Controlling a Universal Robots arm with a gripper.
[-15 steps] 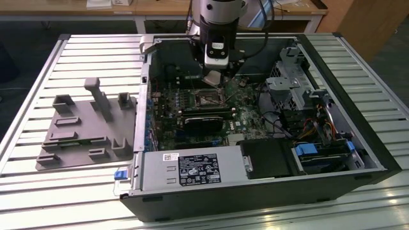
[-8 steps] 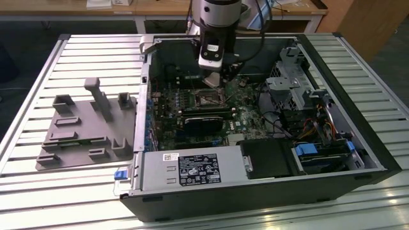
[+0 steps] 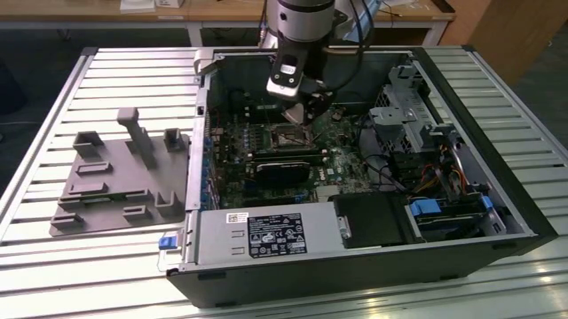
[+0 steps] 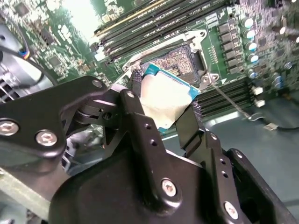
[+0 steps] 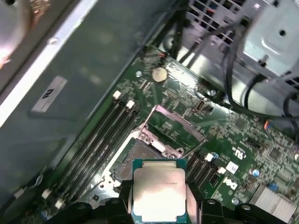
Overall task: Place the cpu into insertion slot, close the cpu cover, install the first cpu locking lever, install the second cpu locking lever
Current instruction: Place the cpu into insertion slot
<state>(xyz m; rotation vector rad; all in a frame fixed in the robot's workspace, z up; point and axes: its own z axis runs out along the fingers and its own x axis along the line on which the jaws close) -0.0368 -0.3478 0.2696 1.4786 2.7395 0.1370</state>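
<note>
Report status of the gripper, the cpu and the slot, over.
Jaws of gripper shut on cpu, at opposite edges. It hangs over insertion slot, not seated. Open cpu cover; nothing seen blocking slot.

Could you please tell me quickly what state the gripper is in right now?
Gripper: jaws closed on the cpu, holding it over the insertion slot.

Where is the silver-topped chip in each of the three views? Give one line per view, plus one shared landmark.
Exterior view: at the tip of the claw, just over the socket, hard to make out.
First wrist view: the chip, held in the claw, beside the open socket.
Second wrist view: the chip, tilted, gripped in the claw, the socket behind it.
Shared landmark: the square socket.
</note>
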